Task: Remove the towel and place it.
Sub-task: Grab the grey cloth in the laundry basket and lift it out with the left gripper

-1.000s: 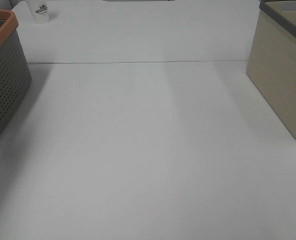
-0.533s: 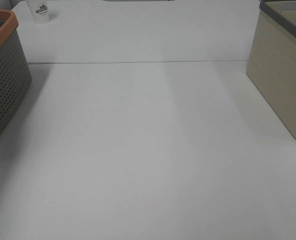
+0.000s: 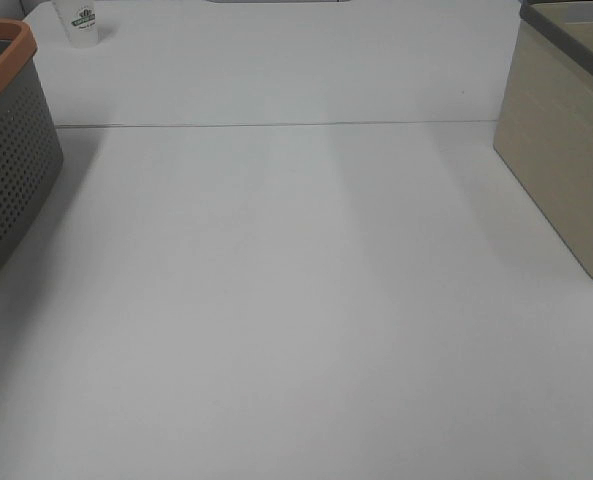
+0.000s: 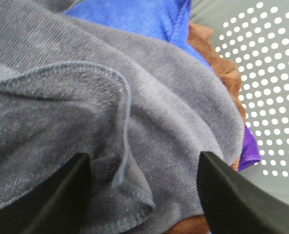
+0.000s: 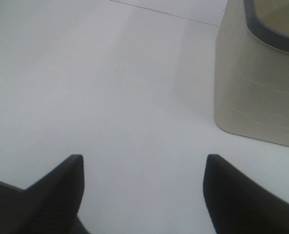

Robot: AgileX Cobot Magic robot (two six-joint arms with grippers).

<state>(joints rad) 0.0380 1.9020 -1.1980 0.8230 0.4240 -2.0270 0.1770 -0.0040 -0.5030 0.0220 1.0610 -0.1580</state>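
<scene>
We are looking down from the left claw (image 4: 144,157) straight onto the towel (image 4: 86,122). It is lying crumpled on top of the heap inside the perforated basket (image 4: 266,97), over a blue cloth (image 4: 134,17), a brown cloth (image 4: 217,63) and a purple cloth (image 4: 249,148). The left claw's jaws are standing well apart and gripping nothing. A raised fold of stitched hem is sitting between them and running crosswise to their closing line, so we judge a plain squeeze would pinch it. The left arm is clearly the nearer one. The right claw (image 5: 142,161) is hanging spread and empty over the bare bench (image 3: 296,300) beside the beige bin (image 5: 256,92). No tag is showing on the towel. A cup (image 3: 81,22) at the far edge is carrying a green print too small for us to read.
</scene>
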